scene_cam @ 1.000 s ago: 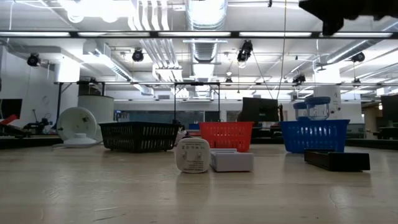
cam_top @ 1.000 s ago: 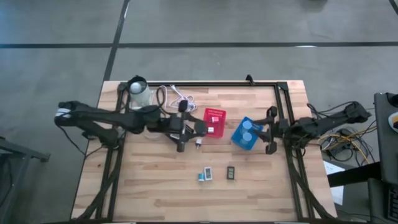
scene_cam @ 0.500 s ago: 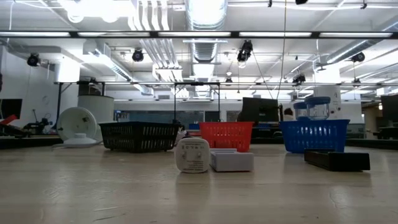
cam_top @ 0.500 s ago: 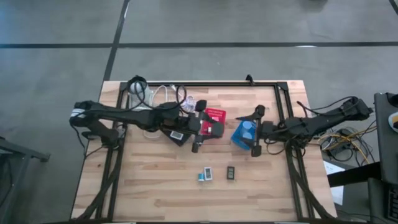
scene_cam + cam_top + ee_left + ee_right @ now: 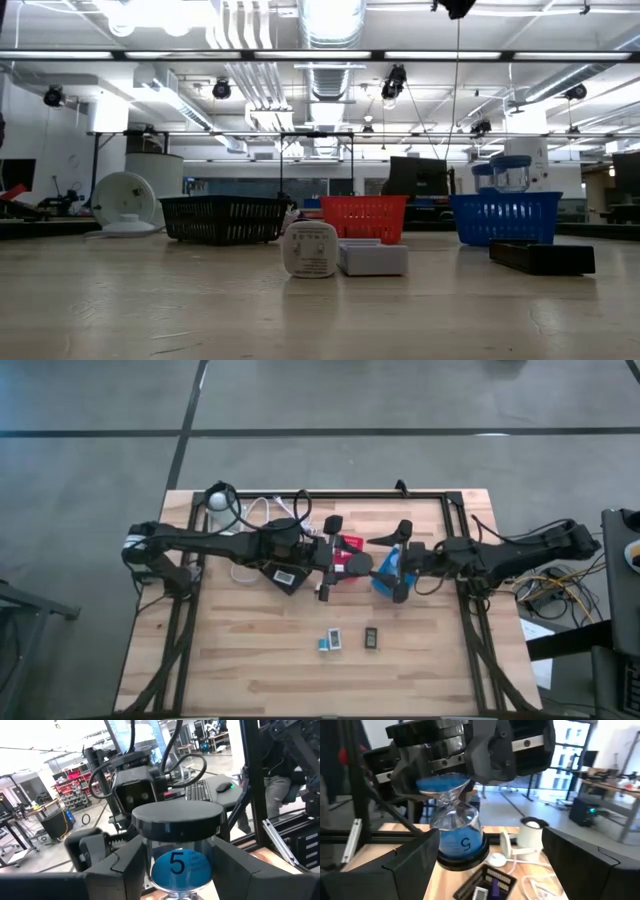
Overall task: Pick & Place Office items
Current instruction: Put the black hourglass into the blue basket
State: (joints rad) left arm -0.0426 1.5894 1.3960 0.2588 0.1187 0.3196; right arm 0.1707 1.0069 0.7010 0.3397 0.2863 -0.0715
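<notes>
On the near counter lie a round white piece, a pale block and a black block. Behind stand black, red and blue bins. Mid-counter, the left pincer grasps a blue sand timer; the right pincer faces it, released, fingers spread.

A sand timer with blue sand, black end caps and a "5" on its glass is clamped in the left gripper, level with the right gripper. A white round piece, a white block and a black block lie on the table, well apart from both grippers.
</notes>
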